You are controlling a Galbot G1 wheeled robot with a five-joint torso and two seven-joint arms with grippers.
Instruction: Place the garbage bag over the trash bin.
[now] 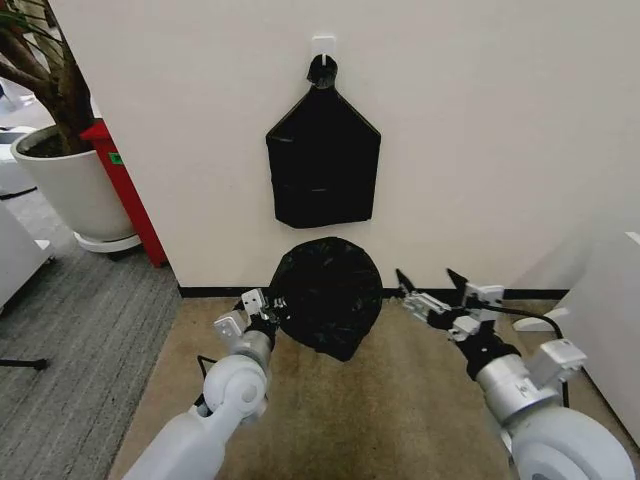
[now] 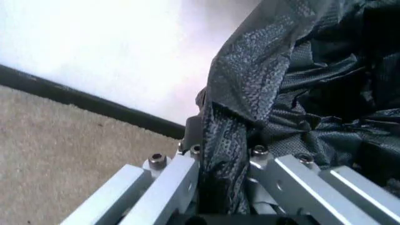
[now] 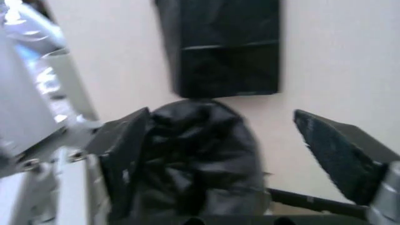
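Now, garbage bag: the garbage bag [image 1: 328, 295] is a crinkly black mass held low in front of the white wall [image 1: 500, 130], just below the flat black bundle of bags [image 1: 323, 162].
Left end effector: the left end effector [image 1: 272, 308] sits at the bag's left edge; the left wrist view shows its jaws closed tight on a gathered fold of the bag [image 2: 233, 154].
Right end effector: the right end effector [image 1: 432, 285] is to the right of the bag and apart from it, jaws spread wide and gripping nothing; in the right wrist view its dark fingers [image 3: 340, 150] frame the bag [image 3: 194, 159].
Bundle: it hangs from a white hook [image 1: 323, 45] on the wall, knotted at the top, straight above the garbage bag.
Floor: brown carpet [image 1: 400, 400] lies under the bag, with a black skirting strip where the wall meets it.
Plant pot: a large white plant pot [image 1: 70, 185] stands far left of the bag, beside a red panel [image 1: 130, 190].
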